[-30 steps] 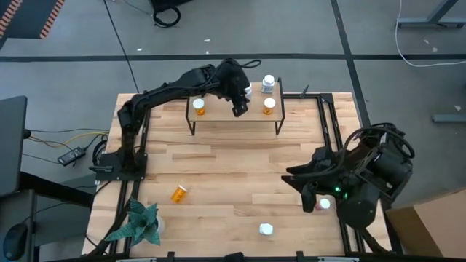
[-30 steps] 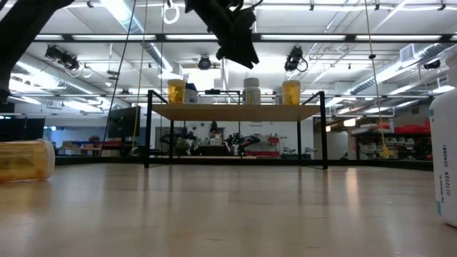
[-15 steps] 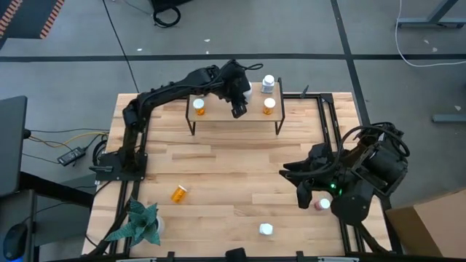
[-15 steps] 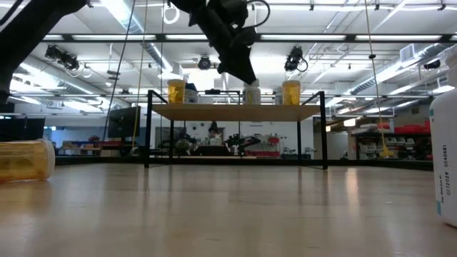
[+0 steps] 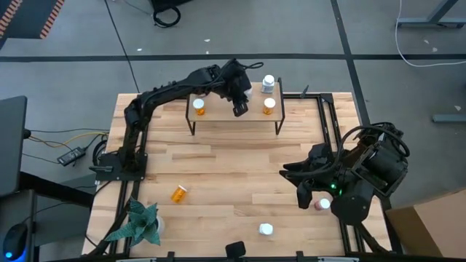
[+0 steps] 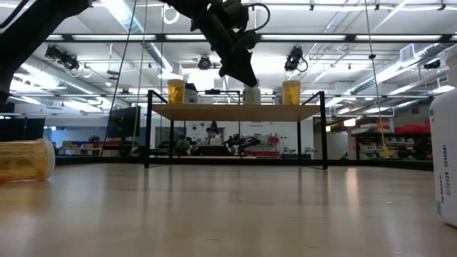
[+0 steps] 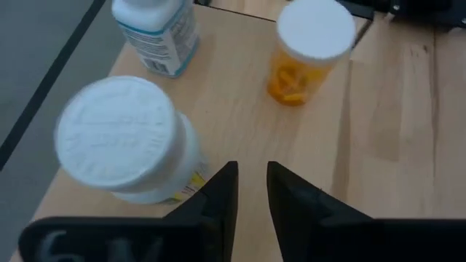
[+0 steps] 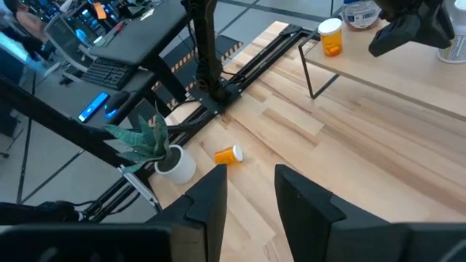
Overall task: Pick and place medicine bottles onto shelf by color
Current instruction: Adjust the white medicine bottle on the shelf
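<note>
Medicine bottles: orange ones [image 5: 199, 107] and [image 5: 269, 106] stand on shelf [image 5: 218, 118] at the counter's far edge. Left pincer [image 5: 239, 109] above shelf, fingers slightly apart, empty. Right pincer [image 5: 293, 188], fingers apart, near right edge.

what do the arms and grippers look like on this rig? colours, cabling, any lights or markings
Both arms are matte black, jointed segments. The left arm is slim, with a black cable looping off its wrist. The right arm looks bulkier, wrapped in loose black cable loops, with a small green light near the wrist. The left gripper and right gripper each have two flat, dark, wedge-shaped fingers. No readable markings.
</note>
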Controlling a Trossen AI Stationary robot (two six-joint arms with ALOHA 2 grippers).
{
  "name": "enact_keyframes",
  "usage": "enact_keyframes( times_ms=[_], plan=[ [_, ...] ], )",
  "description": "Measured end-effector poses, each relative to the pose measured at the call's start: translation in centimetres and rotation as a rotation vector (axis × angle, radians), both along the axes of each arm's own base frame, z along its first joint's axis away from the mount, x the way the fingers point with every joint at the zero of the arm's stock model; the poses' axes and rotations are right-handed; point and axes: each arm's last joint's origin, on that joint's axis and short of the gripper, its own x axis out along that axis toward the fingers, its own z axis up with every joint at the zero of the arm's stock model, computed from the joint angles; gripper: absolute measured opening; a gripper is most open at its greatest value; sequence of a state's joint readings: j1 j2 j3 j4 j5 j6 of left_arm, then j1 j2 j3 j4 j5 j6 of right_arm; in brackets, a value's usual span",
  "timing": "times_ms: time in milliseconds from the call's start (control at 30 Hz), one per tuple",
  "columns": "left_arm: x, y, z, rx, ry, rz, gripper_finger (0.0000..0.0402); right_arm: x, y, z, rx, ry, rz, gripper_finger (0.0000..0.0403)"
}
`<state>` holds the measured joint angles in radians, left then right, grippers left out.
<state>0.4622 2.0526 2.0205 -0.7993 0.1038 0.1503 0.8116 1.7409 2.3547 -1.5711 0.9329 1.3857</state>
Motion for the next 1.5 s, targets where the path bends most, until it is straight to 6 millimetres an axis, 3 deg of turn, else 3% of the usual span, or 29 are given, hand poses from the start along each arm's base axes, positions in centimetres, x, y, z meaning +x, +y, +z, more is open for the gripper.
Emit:
enact_keyframes(
  times_ms=[1233, 1500],
  plan=[
    [0.0, 3.3, -1.3, 0.024, -0.047, 0.073, 0.0044, 0.1, -0.1, 0.0, 0.068, -0.027, -0.048, 0.0123],
    [0.0, 3.3, -1.3, 0.003, -0.056, 0.078, 0.0041, 0.1, -0.1, 0.0, 0.068, -0.026, -0.048, 0.0123]
  ],
)
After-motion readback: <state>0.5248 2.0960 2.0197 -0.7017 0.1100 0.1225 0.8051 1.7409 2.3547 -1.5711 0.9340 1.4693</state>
